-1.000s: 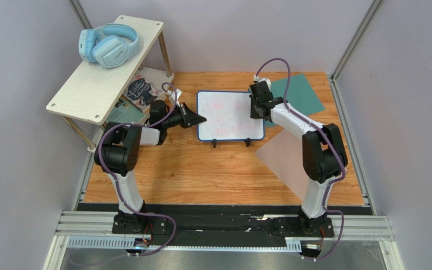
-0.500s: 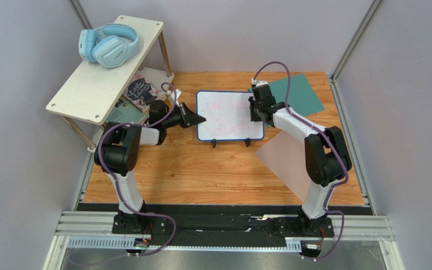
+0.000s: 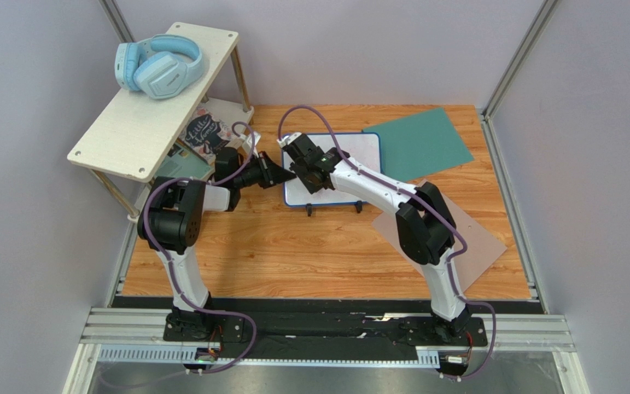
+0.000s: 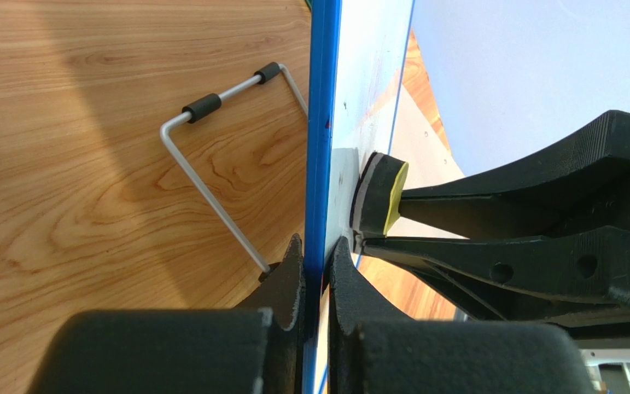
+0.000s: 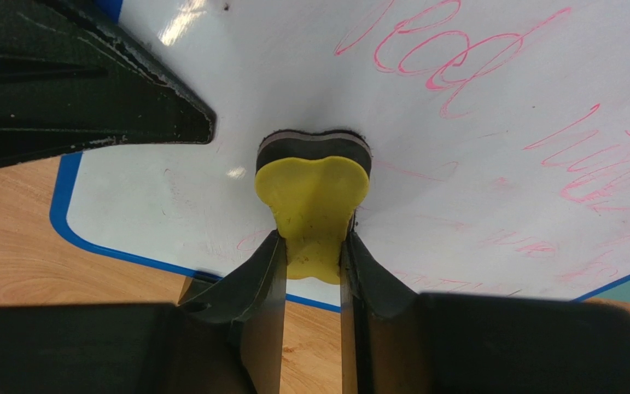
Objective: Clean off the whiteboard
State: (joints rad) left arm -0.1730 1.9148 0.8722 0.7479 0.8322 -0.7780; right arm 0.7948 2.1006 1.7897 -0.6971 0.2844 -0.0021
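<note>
The whiteboard (image 3: 359,152) stands tilted on its black feet at the back middle of the table. It has a blue frame and pink scribbles (image 5: 491,123). My left gripper (image 3: 281,176) is shut on the frame at the board's left edge (image 4: 322,164), one finger on each side. My right gripper (image 3: 308,168) is shut on a yellow-backed eraser (image 5: 312,193). The eraser's grey pad is pressed flat on the board's left part, close to the left gripper's fingers (image 5: 88,90). In the left wrist view the eraser (image 4: 380,197) touches the white face.
A wooden shelf (image 3: 154,98) with blue headphones (image 3: 158,66) stands at the back left, with cards under it. A teal sheet (image 3: 417,139) lies behind the board on the right. A grey-brown sheet (image 3: 470,238) lies at the right. The board's wire stand (image 4: 211,164) is behind it.
My right gripper has swept the eraser from the board's right edge across to its left part, ending beside the left gripper. The left gripper has kept its hold on the frame.
</note>
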